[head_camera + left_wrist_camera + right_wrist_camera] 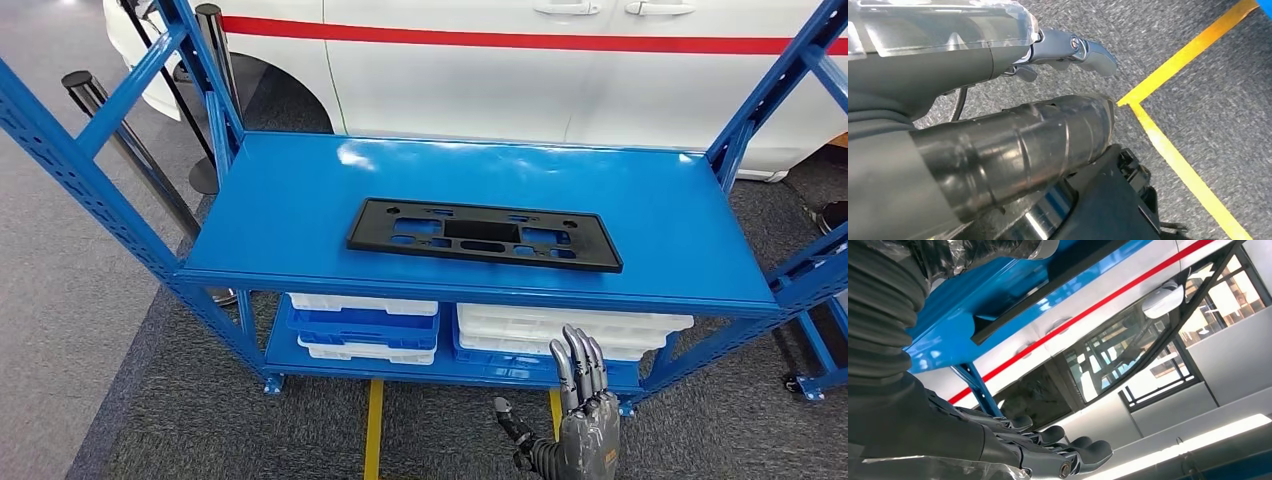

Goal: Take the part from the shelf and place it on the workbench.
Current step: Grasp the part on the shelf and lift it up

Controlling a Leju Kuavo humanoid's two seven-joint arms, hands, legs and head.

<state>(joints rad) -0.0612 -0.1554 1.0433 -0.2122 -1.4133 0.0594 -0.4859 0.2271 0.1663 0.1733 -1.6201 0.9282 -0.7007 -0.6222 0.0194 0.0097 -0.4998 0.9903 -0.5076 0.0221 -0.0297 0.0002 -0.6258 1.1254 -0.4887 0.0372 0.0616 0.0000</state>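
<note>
This looks like a car factory or auto workshop / demo hall. A blue steel shelf rack point(480, 215) of industrial type stands in center, w/ perforated uprights. On its lower level are white and blue plastic trays point(362, 327), stacked, approx. 6 o'clock. Behind the rack, at 12 o'clock, is a white car point(560, 70) w/ red stripe and door handles. Floor is grey carpet point(90, 300) w/ yellow marking tape point(373, 430). Black barrier posts point(130, 150) stand at 10 o'clock. The right wrist view shows a long ceiling light point(1198, 440) and big windows point(1168, 365).
</note>
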